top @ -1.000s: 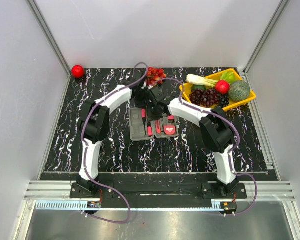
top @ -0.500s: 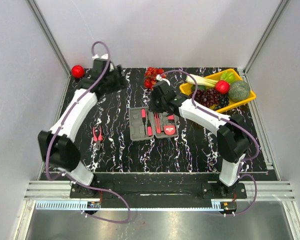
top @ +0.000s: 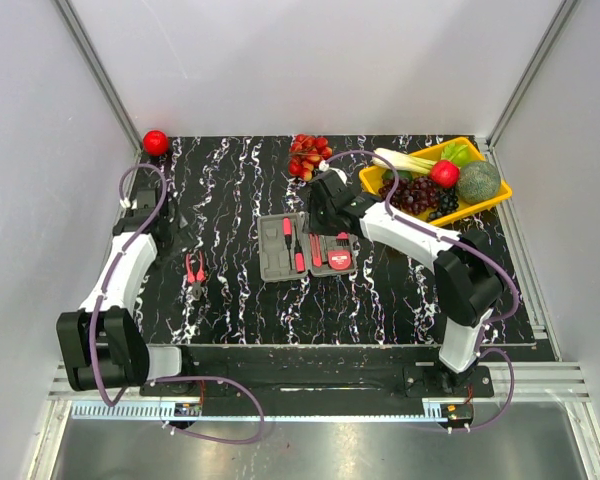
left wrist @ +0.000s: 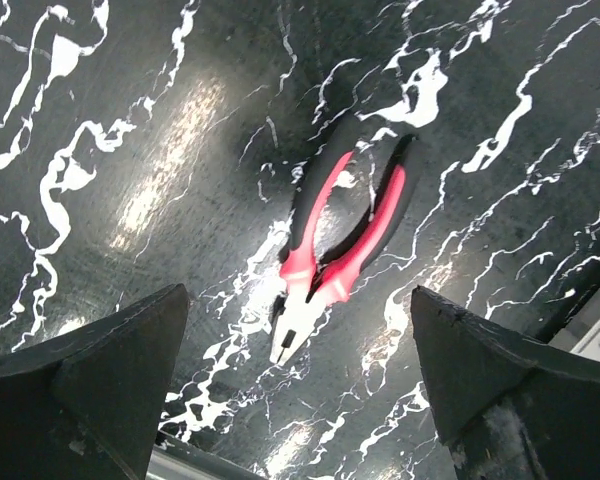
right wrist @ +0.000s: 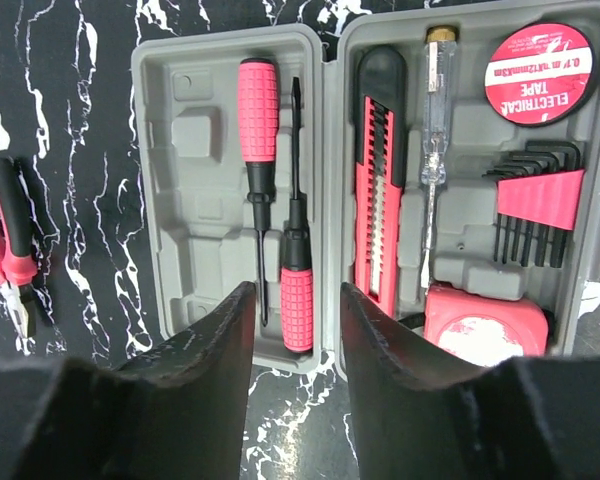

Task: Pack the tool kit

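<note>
Grey plastic hinged case lies open mid-table, red-handled screwdrivers seated inside. My right gripper hovers over it, jaws parted, gripping nothing — my left gripper hangs spread wide and empty above the red-and-black-handled pliers, loose on the black white-veined tabletop left of the case.

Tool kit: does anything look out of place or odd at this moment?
The pliers lie on the table left of the open case, outside it, while a moulded recess in its left half sits empty.
</note>
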`<state>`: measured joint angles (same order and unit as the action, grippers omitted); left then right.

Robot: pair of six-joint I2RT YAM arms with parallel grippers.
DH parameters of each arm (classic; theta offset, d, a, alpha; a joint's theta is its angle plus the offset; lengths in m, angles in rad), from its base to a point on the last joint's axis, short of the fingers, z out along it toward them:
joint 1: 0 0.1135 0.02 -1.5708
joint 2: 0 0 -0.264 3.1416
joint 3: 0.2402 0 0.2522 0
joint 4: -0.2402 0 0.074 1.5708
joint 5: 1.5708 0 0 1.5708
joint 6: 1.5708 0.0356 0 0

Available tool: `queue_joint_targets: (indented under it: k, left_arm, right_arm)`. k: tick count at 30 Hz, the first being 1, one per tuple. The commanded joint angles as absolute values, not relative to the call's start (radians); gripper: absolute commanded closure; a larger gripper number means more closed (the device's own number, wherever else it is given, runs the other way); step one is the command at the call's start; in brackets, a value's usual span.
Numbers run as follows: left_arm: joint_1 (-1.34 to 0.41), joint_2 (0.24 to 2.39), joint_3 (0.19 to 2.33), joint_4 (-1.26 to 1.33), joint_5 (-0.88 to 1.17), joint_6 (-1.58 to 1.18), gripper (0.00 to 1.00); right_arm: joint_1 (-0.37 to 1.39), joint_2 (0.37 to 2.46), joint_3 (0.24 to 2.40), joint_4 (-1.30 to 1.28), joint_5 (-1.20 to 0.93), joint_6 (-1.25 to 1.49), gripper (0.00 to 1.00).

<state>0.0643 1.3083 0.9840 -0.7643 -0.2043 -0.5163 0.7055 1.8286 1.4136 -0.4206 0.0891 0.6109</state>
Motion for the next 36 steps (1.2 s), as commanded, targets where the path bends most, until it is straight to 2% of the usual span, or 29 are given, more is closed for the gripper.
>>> queue_joint_targets:
  k: [1, 6, 9, 17, 23, 29, 36]
  left_arm:
    - [0.112, 1.275, 0.936, -0.741, -0.192, -0.545, 0.03]
    - [0.132, 1.302, 0.85, -0.715, -0.109, -0.546, 0.05]
    - [0.133, 1.313, 0.828, -0.7, -0.072, -0.542, 0.11]
    - [0.147, 1.4, 0.87, -0.713, -0.124, -0.535, 0.29]
    - [0.169, 1.476, 0.902, -0.666, -0.055, -0.558, 0.42]
    - [0.169, 1.571, 0.956, -0.65, -0.021, -0.569, 0.5]
    - [0.169, 1.614, 0.976, -0.65, -0.017, -0.554, 0.77]
  right_arm:
    - [0.686, 1.819, 1.451, -0.448, 0.086, 0.609, 0.53]
    - [0.667, 1.824, 1.456, -0.451, 0.071, 0.611, 0.52]
    - [0.658, 1.838, 1.465, -0.449, 0.058, 0.615, 0.52]
    - [0.629, 1.873, 1.483, -0.449, 0.029, 0.634, 0.53]
    - [0.606, 1.893, 1.482, -0.446, 0.008, 0.649, 0.54]
    - [0.591, 1.902, 1.479, -0.442, 0.003, 0.653, 0.54]
    - [0.568, 1.91, 1.463, -0.433, -0.031, 0.658, 0.55]
